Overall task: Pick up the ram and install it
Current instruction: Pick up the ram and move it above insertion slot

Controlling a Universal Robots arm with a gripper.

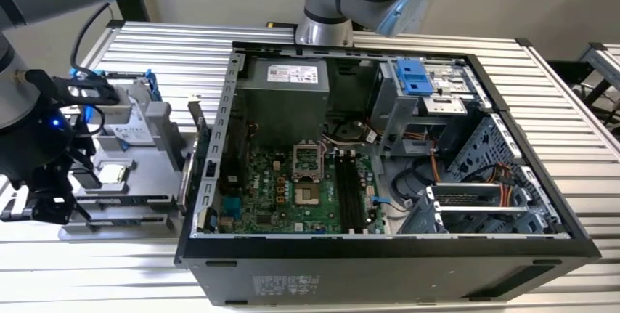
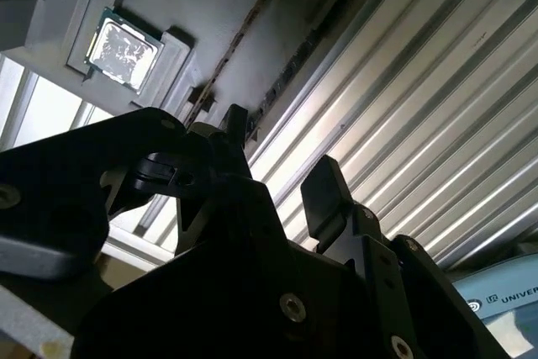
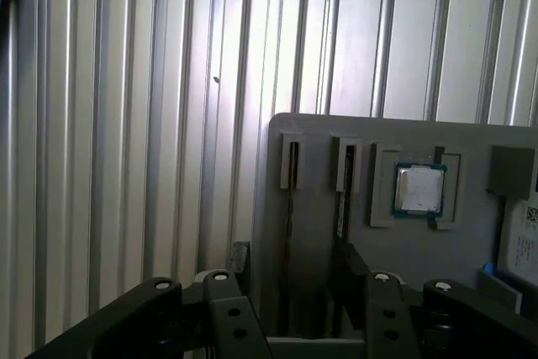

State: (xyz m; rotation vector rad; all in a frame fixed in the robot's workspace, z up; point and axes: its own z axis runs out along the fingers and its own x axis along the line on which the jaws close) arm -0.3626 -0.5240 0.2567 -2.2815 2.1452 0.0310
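In both wrist views my gripper (image 3: 294, 266) (image 2: 277, 153) is open over a grey parts tray (image 3: 420, 266). Two narrow slots in the tray each hold a thin stick on edge. The ram (image 3: 290, 208) (image 2: 290, 73) in the slot farther from the square silver chip (image 3: 419, 188) runs between my two fingers. The other stick (image 3: 342, 203) lines up with one fingertip. Whether the fingers touch the ram I cannot tell. In the exterior view the gripper (image 1: 43, 200) hangs at the left end of the tray (image 1: 155, 120). The black motherboard slots (image 1: 351, 189) lie inside the open computer case (image 1: 388, 255).
A silver hard drive (image 1: 131, 133) with a blue frame and the square chip (image 1: 113, 173) rest on the tray. The case's upright wall (image 1: 208, 175) stands between tray and motherboard. A second arm's base (image 1: 324, 22) stands behind the case. The table (image 1: 571, 110) is ribbed aluminium.
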